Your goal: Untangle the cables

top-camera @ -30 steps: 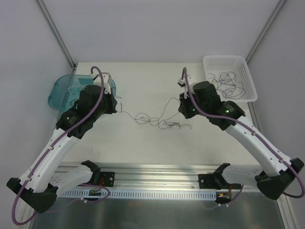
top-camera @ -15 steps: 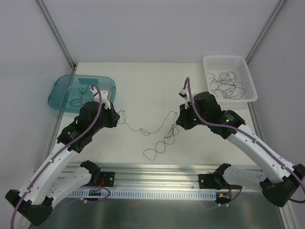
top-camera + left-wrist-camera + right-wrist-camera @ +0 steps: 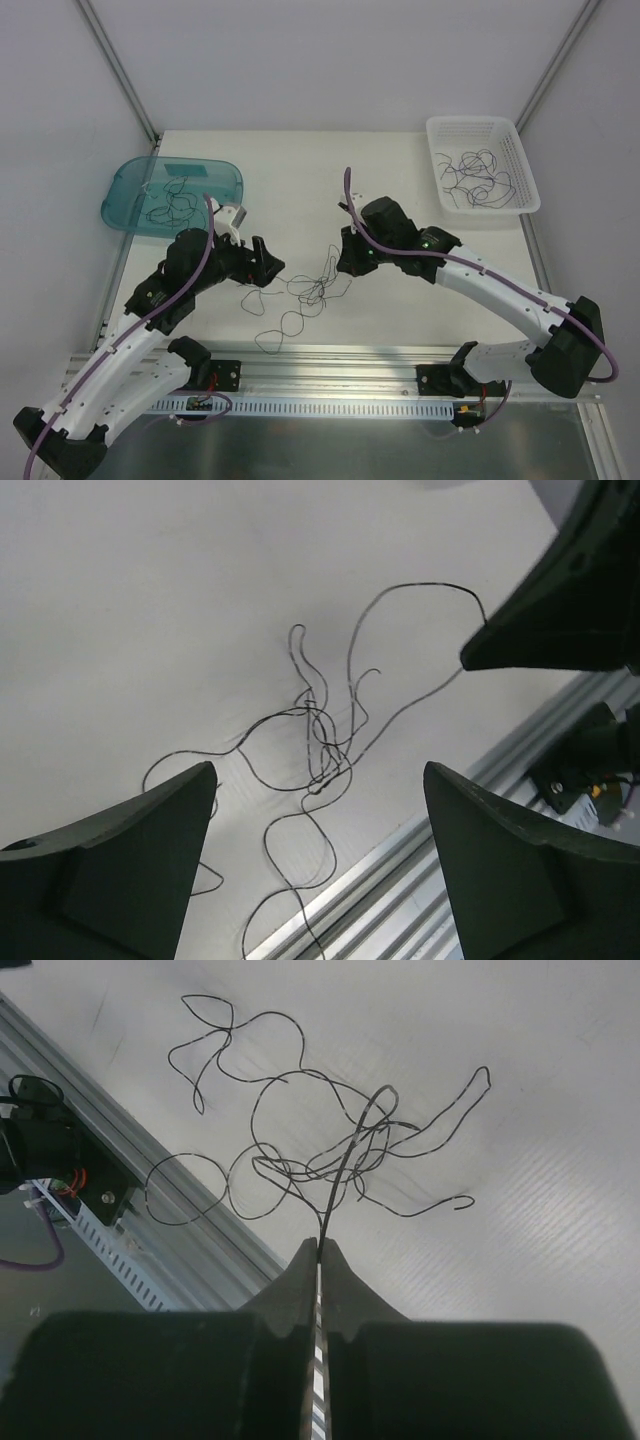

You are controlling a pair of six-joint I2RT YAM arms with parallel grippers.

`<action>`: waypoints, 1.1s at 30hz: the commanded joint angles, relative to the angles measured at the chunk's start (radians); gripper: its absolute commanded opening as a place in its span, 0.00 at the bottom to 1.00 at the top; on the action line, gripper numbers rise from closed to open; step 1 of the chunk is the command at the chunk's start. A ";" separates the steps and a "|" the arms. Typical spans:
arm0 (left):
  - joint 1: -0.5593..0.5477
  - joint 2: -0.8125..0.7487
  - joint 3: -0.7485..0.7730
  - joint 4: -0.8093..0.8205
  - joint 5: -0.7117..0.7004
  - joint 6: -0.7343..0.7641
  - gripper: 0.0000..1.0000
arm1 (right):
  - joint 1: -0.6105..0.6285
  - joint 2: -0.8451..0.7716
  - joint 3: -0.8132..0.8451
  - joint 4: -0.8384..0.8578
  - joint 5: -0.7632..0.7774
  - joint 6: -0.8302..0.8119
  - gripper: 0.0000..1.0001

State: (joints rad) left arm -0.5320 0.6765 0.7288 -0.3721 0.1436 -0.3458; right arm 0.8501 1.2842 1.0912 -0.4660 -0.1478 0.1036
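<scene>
A: Left claw [image 3: 268, 268]?
B: Stretched out above the counter, spread wide, empty, near cables [image 3: 315, 288] on counter [image 3: 300, 180].
A: Right claw [image 3: 318, 1245]?
B: Angled down, pinched tight on one strand of cables, tangled mid-counter between both.

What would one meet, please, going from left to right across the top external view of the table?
teal tray → left gripper, open → cable tangle → right gripper, shut on a strand of it → white basket
</scene>
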 commanded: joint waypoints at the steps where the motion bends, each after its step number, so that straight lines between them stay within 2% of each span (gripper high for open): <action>1: -0.026 -0.045 -0.058 0.209 0.215 0.057 0.85 | 0.010 0.004 0.096 0.055 -0.039 0.057 0.01; 5: -0.091 0.012 -0.126 0.369 0.251 0.111 0.81 | 0.010 0.001 0.134 0.056 -0.085 0.085 0.01; 7: -0.121 0.053 -0.121 0.399 0.252 0.163 0.79 | 0.013 -0.002 0.153 0.041 -0.098 0.084 0.01; 12: -0.200 0.178 -0.071 0.423 0.189 0.273 0.71 | 0.012 -0.003 0.199 0.007 -0.114 0.070 0.01; 19: -0.255 0.280 -0.054 0.476 0.157 0.321 0.57 | 0.014 -0.016 0.207 0.013 -0.133 0.076 0.01; 22: -0.263 0.308 -0.058 0.490 0.137 0.321 0.46 | 0.013 -0.022 0.208 0.015 -0.137 0.074 0.01; 23: -0.264 0.314 -0.057 0.493 0.128 0.318 0.34 | 0.012 -0.022 0.207 0.015 -0.134 0.074 0.01; 25: -0.269 0.322 -0.052 0.493 0.122 0.304 0.19 | 0.012 -0.029 0.197 0.021 -0.130 0.074 0.01; 26: -0.269 0.322 -0.052 0.493 0.117 0.292 0.06 | 0.013 -0.032 0.191 0.024 -0.124 0.074 0.01; 27: -0.269 0.321 -0.051 0.493 0.108 0.285 0.00 | 0.012 -0.039 0.185 0.029 -0.112 0.074 0.01; 28: -0.269 0.313 -0.045 0.493 0.096 0.272 0.00 | 0.013 -0.040 0.170 0.029 -0.104 0.074 0.01; 30: -0.269 0.301 -0.040 0.492 0.042 0.231 0.00 | 0.014 -0.049 0.148 0.027 -0.057 0.077 0.07; 31: -0.269 0.288 -0.034 0.492 0.019 0.210 0.00 | 0.014 -0.063 0.119 0.029 -0.038 0.080 0.19; 33: -0.269 0.278 -0.028 0.489 -0.050 0.141 0.00 | 0.013 -0.085 0.076 0.052 0.017 0.099 0.31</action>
State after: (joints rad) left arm -0.7929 0.9894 0.6521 0.0704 0.2028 -0.1074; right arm 0.8593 1.2549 1.2125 -0.4450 -0.2127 0.1799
